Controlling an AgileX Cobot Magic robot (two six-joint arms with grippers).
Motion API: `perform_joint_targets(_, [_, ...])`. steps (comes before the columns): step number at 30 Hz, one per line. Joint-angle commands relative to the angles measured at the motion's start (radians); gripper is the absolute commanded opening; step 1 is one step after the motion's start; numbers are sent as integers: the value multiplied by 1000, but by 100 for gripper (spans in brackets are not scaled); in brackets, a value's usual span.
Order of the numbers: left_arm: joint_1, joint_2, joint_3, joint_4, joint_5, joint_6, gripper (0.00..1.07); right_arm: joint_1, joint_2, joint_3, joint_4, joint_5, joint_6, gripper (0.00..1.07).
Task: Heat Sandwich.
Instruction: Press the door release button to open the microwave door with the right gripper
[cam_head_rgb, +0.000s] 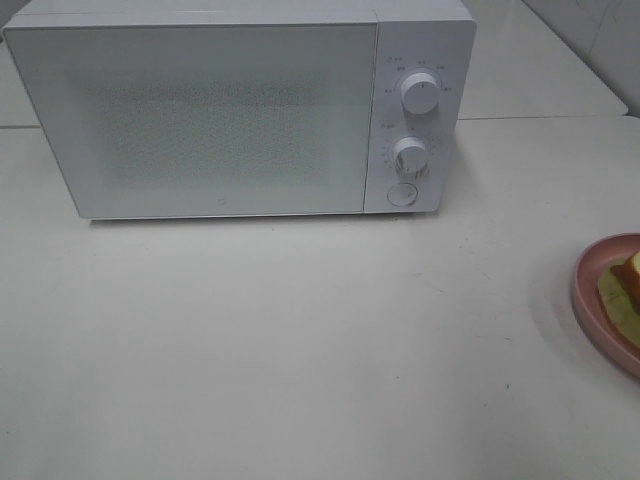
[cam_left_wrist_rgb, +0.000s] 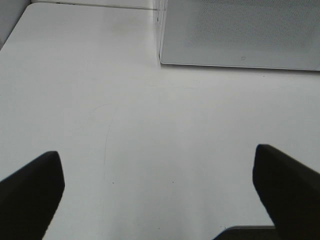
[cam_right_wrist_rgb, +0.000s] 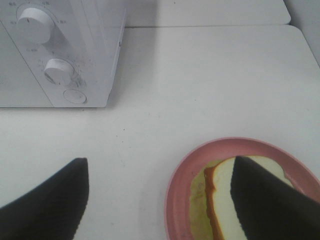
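A white microwave (cam_head_rgb: 240, 110) stands at the back of the table with its door shut; it also shows in the left wrist view (cam_left_wrist_rgb: 240, 32) and the right wrist view (cam_right_wrist_rgb: 55, 50). The sandwich (cam_right_wrist_rgb: 220, 195), white bread with a brown crust and pale green filling, lies on a round pink plate (cam_right_wrist_rgb: 185, 175) at the right table edge; only a sliver of the sandwich (cam_head_rgb: 628, 285) and the plate (cam_head_rgb: 590, 290) shows in the high view. My right gripper (cam_right_wrist_rgb: 160, 200) is open above the plate's near side. My left gripper (cam_left_wrist_rgb: 160, 190) is open over bare table, left of the microwave's front.
The microwave has two knobs (cam_head_rgb: 420, 92) (cam_head_rgb: 410, 155) and a round door button (cam_head_rgb: 401, 194) on its right panel. A second white table (cam_head_rgb: 540, 60) joins behind the microwave. Neither arm shows in the high view.
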Motion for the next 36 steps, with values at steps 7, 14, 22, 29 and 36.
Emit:
perform_joint_targets(7, [-7, -23, 2, 0, -13, 1, 97, 2, 155, -3, 4, -198, -6, 76])
perform_joint_targets(14, [-7, -23, 2, 0, -13, 1, 97, 2, 313, -2, 7, -430, 28, 76])
perform_joint_targets(22, [-7, -23, 2, 0, -13, 1, 97, 62, 439, 28, 12, -610, 19, 76])
perform_joint_targets(29, [-7, -23, 2, 0, -13, 1, 97, 186, 540, 113, 242, -874, -177, 76])
perform_joint_targets(36, [-7, -23, 2, 0, -13, 1, 97, 340, 604, 151, 556, -1074, -403, 76])
